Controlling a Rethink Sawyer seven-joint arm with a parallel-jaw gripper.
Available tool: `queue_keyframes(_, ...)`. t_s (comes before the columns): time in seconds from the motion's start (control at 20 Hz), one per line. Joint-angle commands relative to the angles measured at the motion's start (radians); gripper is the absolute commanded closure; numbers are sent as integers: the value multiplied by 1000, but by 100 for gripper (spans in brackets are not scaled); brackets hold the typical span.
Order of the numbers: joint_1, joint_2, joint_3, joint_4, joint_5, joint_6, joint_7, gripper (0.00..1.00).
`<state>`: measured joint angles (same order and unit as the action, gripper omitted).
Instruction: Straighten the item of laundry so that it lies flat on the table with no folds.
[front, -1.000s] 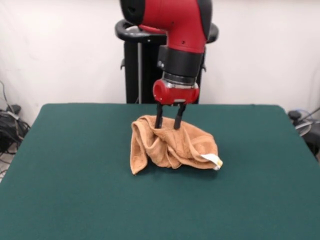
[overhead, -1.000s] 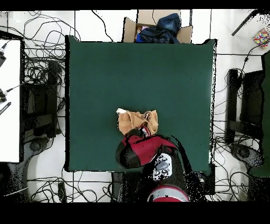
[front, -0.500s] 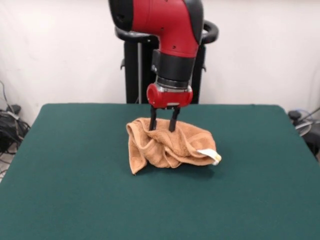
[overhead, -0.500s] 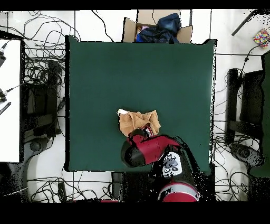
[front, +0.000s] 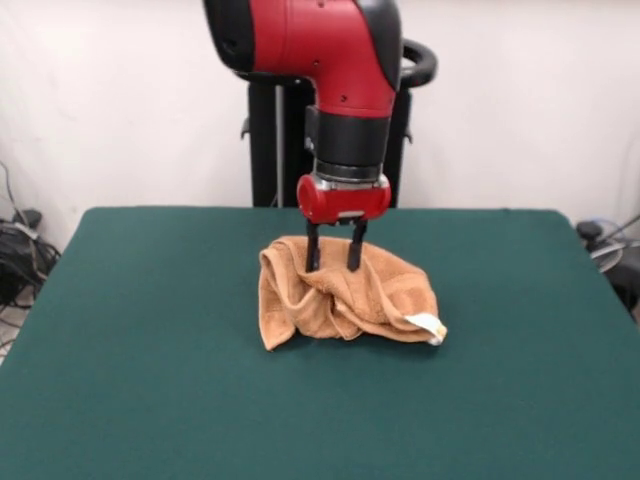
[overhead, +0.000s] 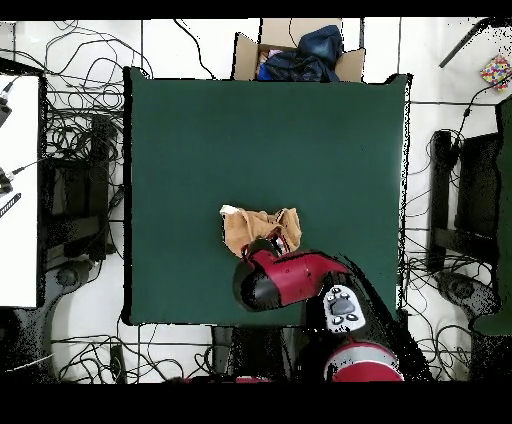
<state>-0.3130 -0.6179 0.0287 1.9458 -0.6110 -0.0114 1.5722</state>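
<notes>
A: Where's the towel (front: 345, 298)?
B: Bunched mid-table (front: 150, 400), white tag (front: 427, 325) at one end.
A: The gripper (front: 333, 268)?
B: Fingers parted, tips down in the top folds. Seems mid-grab; next it likely needs to pinch an edge and pull outward

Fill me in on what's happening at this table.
The red arm has its gripper down on a crumpled towel lying on the green table. The jaws stand apart with their tips pressed into the top folds. The towel is bunched up, nowhere near flat, its white tag sticking out at one edge.
</notes>
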Motion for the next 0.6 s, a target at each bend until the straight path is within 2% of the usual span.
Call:
queue_keyframes(0.05,-95,6,248,46,49,44,125,0)
queue_keyframes(0.3,-156,32,315,57,55,73,109,0)
queue_keyframes(0.6,-186,62,344,56,56,97,102,0)
